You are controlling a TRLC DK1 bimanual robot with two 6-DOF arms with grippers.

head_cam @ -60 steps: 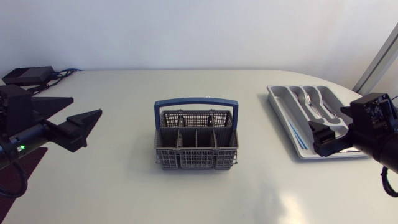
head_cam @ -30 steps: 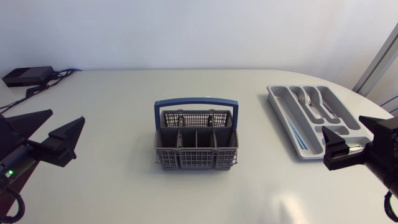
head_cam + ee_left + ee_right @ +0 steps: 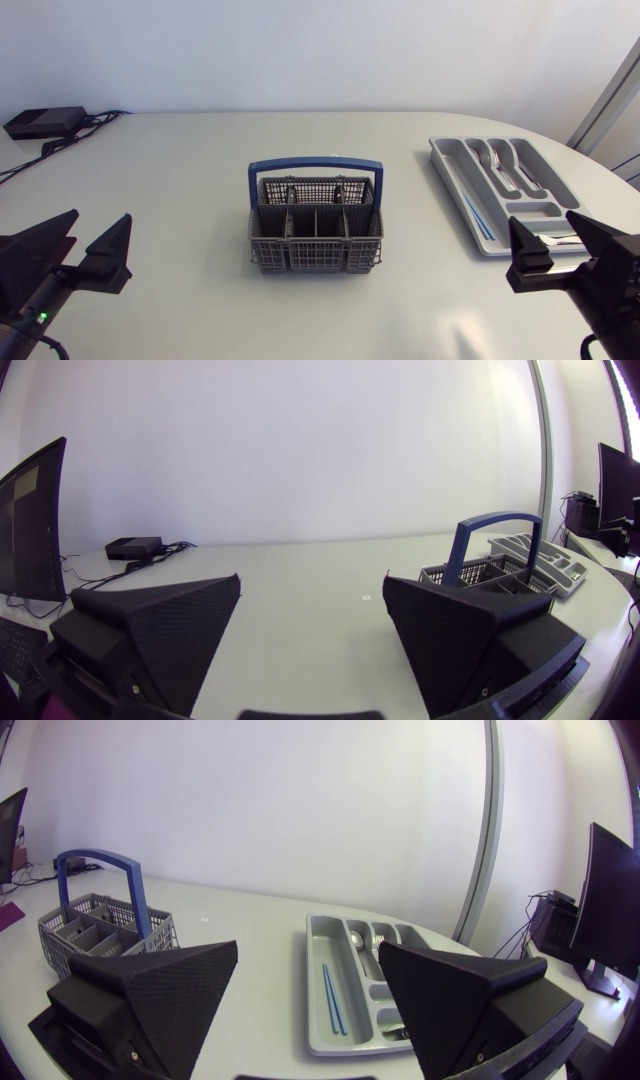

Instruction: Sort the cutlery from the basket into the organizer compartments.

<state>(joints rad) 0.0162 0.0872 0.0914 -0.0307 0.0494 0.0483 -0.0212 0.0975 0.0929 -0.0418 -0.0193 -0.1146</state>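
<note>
Hovering wide open and empty, the left gripper (image 3: 98,225) and right gripper (image 3: 545,225) are flanking the mid-table basket (image 3: 315,225) — seemingly empty — while cutlery (image 3: 505,165) is lying in the organizer (image 3: 445,160), whose near corner the right gripper is clearing by a good height.

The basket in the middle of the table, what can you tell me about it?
The basket is a grey box of plastic-looking mesh, split into several compartments, with an arched blue handle upright over it. It stands level on the table, touching nothing else. No cutlery shows inside.
</note>
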